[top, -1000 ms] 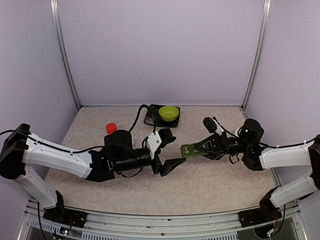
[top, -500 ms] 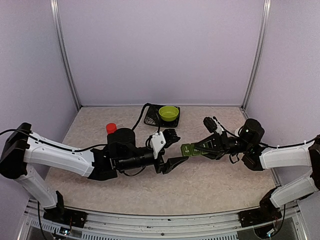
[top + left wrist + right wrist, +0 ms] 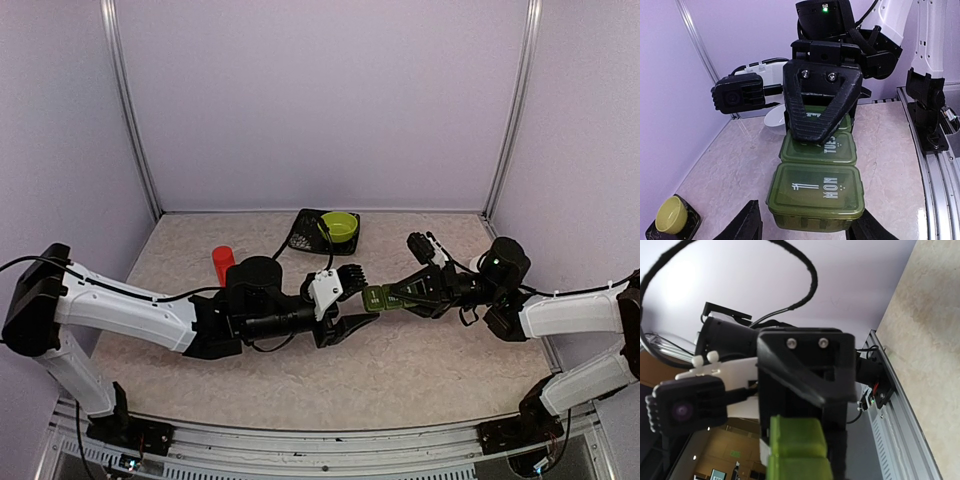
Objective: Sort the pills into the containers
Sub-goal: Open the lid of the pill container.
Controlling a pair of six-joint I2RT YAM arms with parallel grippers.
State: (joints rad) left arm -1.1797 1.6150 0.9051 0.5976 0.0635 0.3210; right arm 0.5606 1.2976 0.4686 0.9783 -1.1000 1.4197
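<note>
The containers (image 3: 384,296) are a row of dark green lidded boxes held off the table, lids shut, marked MON (image 3: 815,192) and TUES. My right gripper (image 3: 400,296) is shut on the far end of the row, with one black finger (image 3: 822,105) lying over the lids. My left gripper (image 3: 367,301) straddles the MON box and is open. There is a gap at its left finger (image 3: 747,225), while its right finger (image 3: 872,227) is at the box's corner. The right wrist view shows the green row (image 3: 797,450) from its end. No pills can be made out.
A lime-green bowl (image 3: 338,226) sits on a dark tray (image 3: 303,238) at the back of the table. A red cylinder (image 3: 222,262) stands behind my left arm. Side walls and a metal rail at the front close in the table.
My left gripper has moved right up to the containers, and its jaws have narrowed around the MON box. My right arm has held still.
</note>
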